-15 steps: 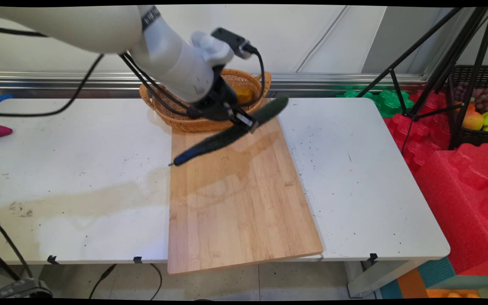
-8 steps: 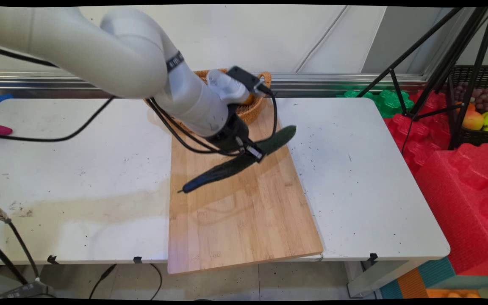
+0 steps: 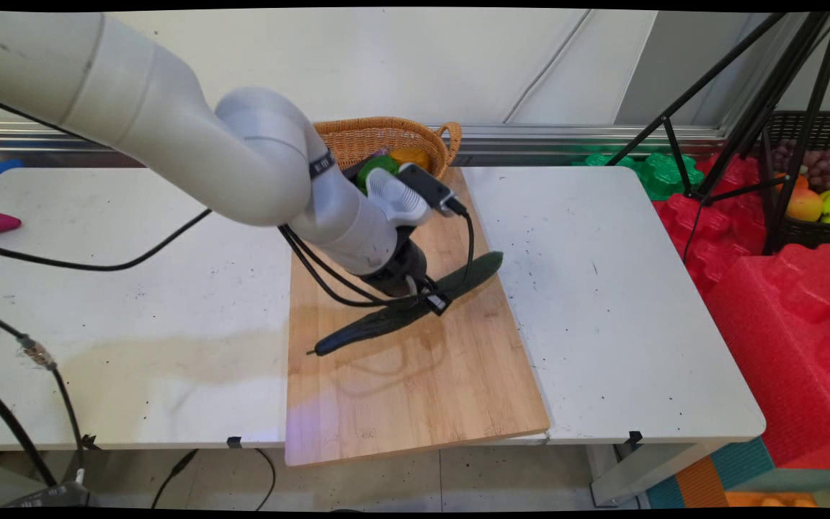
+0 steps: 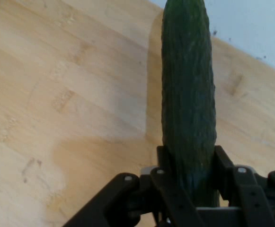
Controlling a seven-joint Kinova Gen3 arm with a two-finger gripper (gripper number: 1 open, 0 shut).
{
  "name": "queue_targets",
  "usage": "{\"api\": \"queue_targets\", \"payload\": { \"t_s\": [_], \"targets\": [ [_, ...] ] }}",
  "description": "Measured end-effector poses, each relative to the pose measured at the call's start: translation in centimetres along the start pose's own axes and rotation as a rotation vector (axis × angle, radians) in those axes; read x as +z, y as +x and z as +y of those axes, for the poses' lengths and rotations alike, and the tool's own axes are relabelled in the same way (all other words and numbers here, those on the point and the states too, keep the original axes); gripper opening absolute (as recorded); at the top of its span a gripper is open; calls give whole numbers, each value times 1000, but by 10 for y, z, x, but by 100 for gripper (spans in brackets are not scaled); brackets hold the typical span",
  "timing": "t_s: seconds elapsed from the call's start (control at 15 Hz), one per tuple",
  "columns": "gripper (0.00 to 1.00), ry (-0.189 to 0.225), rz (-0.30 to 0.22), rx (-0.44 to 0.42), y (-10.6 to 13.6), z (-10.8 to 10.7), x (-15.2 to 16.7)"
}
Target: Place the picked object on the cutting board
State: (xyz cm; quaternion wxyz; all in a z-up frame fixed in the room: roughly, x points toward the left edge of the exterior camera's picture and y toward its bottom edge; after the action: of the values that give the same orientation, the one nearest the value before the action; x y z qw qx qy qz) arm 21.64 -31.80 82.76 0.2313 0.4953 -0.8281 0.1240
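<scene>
The gripper (image 3: 435, 303) is clamping its fingers (image 4: 225, 163) tight around the middle of a long dark cucumber (image 3: 404, 304), holding it low over the wooden cutting board (image 3: 415, 382). A wicker basket (image 3: 386, 140) is sitting at the board's far end.

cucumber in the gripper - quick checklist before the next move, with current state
1. Gripper shut on the cucumber: ok, fingers press both its sides.
2. Grip near the cucumber's middle: ok.
3. Cucumber over the cutting board: ok.
4. Cucumber resting on the board: cannot tell.
5. Board area around it free of other things: ok.
6. Basket apart from the cucumber: ok.
</scene>
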Motion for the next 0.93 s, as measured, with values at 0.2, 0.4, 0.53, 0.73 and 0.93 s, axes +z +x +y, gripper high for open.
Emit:
{"api": "queue_targets", "payload": {
  "t_s": [0.2,0.4,0.53,0.73,0.93],
  "targets": [
    [0,2,-8,18,-7,1,14],
    [0,4,-13,30,-12,2,22],
    [0,5,-15,36,-14,2,26],
    [0,8,-17,46,-18,3,30],
    [100,11,-16,55,-20,3,29]
  ]
}}
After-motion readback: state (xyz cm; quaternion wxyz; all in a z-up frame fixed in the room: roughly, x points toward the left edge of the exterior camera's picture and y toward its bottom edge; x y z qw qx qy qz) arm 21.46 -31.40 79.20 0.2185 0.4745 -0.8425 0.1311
